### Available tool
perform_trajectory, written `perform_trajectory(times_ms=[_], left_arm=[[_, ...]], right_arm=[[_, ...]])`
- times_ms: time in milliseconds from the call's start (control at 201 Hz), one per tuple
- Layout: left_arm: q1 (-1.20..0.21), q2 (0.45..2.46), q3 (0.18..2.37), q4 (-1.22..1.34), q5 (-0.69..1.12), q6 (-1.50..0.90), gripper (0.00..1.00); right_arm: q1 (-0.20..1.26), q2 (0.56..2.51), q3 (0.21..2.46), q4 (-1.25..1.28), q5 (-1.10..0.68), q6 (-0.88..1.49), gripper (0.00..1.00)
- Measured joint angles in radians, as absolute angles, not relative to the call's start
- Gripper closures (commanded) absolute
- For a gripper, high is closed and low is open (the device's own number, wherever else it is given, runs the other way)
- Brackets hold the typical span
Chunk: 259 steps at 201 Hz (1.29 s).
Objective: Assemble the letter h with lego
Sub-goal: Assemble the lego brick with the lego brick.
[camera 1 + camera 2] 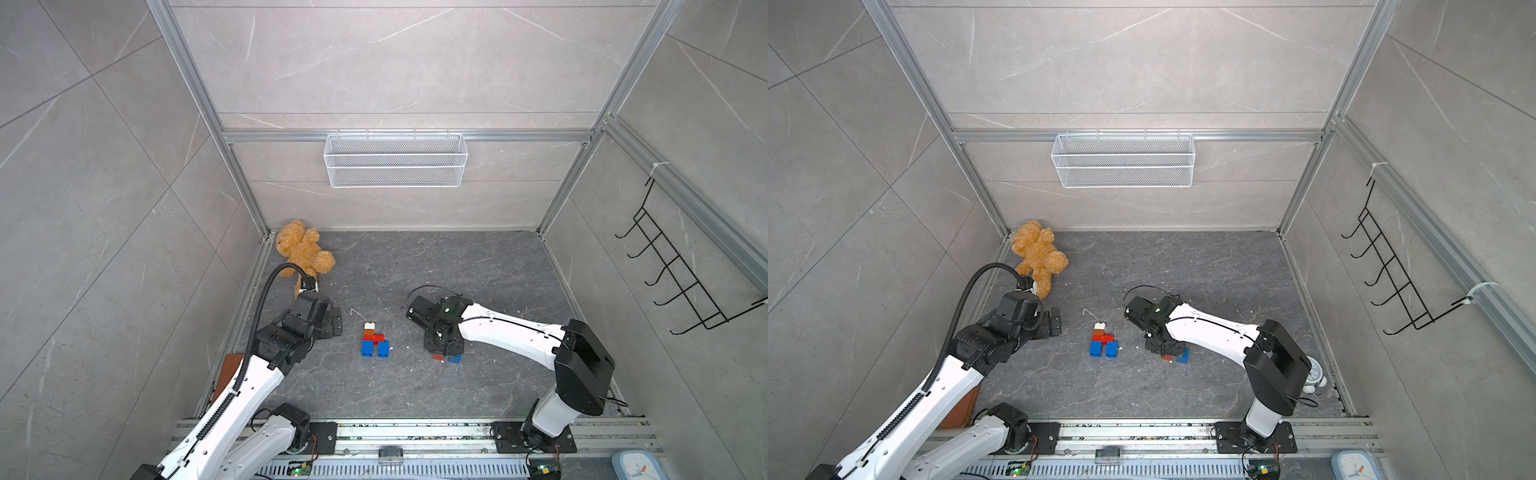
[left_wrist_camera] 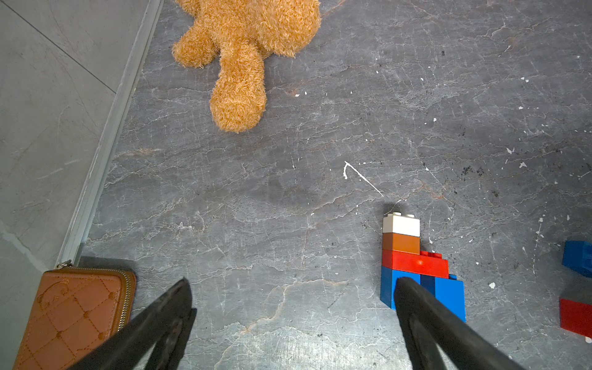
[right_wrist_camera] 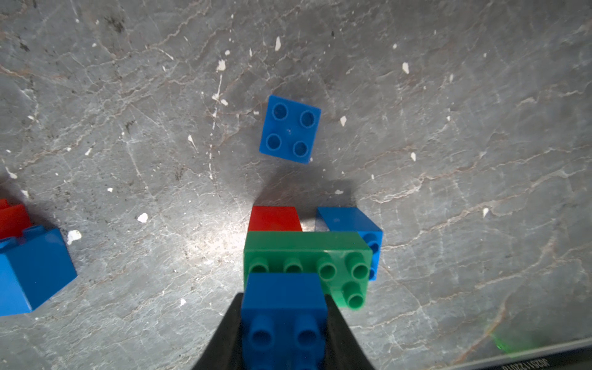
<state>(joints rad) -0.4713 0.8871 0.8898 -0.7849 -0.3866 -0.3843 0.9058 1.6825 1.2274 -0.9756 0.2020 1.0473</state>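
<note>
In both top views a flat lego assembly lies mid-floor: white, brown, a long red brick, then two blue bricks. My left gripper hangs open and empty to its left, one finger overlapping a blue brick. In the right wrist view my right gripper is shut on a blue brick, which sits on a long green brick. Under that are a red brick and a blue one. A loose blue brick lies studs up beyond them.
A tan teddy bear lies in the back left corner. A brown zip wallet rests by the left wall. On the back wall hangs a wire basket, on the right wall a black hook rack. A white clock stands behind the right arm.
</note>
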Motion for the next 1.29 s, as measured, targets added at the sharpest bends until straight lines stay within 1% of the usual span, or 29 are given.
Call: perform_trajectory(times_ms=[1052,1292], left_arm=[[-0.471,0.896,0.89,-0.785,-0.386,-0.385,0.0],[-0.471,0.897,0.89,-0.785,-0.385,-0.384,0.0]], right_arm=[[0.906,1.683,1.198,-0.922,0.224,1.1,1.0],[0.906,1.707,1.219,-0.943,0.225,1.108,1.0]])
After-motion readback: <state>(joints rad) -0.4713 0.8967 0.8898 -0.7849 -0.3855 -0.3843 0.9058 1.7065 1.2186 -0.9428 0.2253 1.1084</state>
